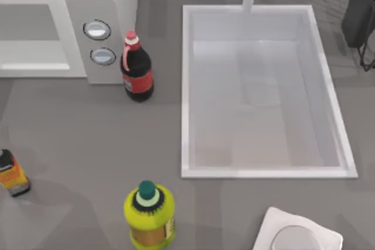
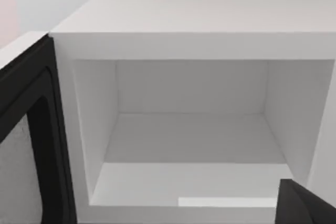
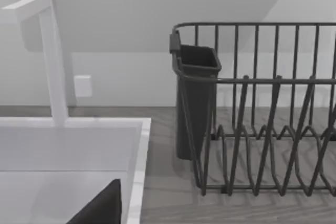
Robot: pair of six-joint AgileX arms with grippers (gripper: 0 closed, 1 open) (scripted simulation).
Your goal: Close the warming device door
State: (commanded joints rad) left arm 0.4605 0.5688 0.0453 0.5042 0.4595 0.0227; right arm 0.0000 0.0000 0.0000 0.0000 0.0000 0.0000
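Warming device (image 1: pixel 64 33) sits at surface's far left, cavity open toward the left wrist cam. Door (image 2: pixel 26 145) is swung out on cavity's side, dark inner face showing, free to swing. Cola bottle (image 1: pixel 136 68) stands just beside dial panel. Gripper states: can't tell.
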